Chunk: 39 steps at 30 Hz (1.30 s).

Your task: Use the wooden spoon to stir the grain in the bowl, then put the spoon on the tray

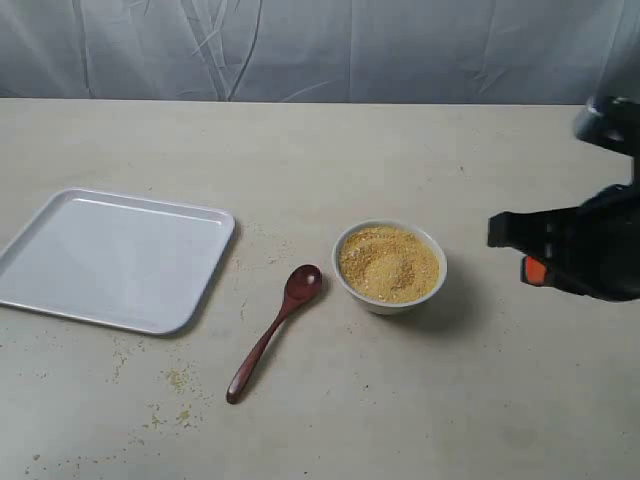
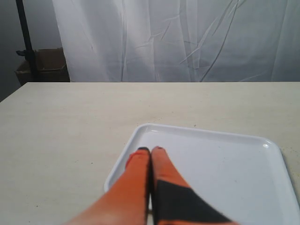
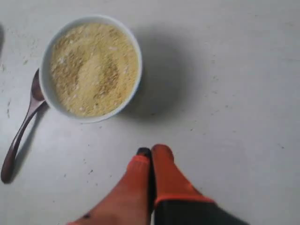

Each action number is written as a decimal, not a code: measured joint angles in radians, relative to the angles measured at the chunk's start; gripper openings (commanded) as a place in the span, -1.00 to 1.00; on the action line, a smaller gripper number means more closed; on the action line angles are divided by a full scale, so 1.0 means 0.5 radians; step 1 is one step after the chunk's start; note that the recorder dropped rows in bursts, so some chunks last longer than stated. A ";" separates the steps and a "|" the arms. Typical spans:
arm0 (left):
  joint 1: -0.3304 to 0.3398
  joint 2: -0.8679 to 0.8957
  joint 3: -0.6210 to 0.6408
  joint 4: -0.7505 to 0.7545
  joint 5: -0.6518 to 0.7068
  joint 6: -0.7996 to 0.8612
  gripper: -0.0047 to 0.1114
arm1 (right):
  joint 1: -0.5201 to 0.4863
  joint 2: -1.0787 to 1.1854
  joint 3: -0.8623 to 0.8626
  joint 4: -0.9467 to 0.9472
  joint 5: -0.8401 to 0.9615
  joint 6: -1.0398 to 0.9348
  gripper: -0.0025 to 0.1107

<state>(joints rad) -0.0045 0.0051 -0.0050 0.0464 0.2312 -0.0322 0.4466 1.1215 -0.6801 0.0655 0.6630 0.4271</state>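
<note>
Currently your left end effector point(image 2: 151, 149) and right end effector point(image 3: 151, 150) are closed, empty; wooden spoon point(image 1: 272, 340) lies beside bowl point(image 1: 390, 303).

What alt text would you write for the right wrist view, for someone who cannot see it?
A white bowl of golden grain sits on a pale table, a dark wooden spoon lying close beside it. The orange end effector, shut and empty, points toward the bowl without touching it.

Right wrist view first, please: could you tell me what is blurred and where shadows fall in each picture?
Right wrist view: the right hand is blurred; the bowl is sharper, with a soft shadow beside it. Left wrist view: the left hand is blurred, the tray evenly lit. Exterior view: diffuse light, faint shadows.
</note>
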 measured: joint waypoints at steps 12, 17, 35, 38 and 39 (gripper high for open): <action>0.000 0.000 0.000 0.000 0.000 0.000 -0.91 | 1.054 0.937 -0.714 -0.844 0.119 1.317 -0.97; 0.000 0.000 0.000 0.000 0.000 0.000 -0.91 | 1.269 1.362 -1.032 -0.896 0.105 1.521 -0.97; 0.000 0.000 0.000 0.000 0.000 0.000 -0.91 | 1.381 1.785 -1.177 -1.210 0.085 2.782 -0.97; 0.000 0.000 0.000 0.000 0.000 0.000 -0.91 | 1.381 1.820 -1.177 -1.210 0.085 2.813 -0.97; 0.000 0.000 0.000 0.000 0.000 0.000 -0.91 | 1.381 1.831 -1.177 -1.214 0.085 2.814 -0.95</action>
<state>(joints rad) -0.0045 0.0051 -0.0050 0.0464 0.2312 -0.0322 1.1372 2.0369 -1.2688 -0.5415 0.7057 1.8344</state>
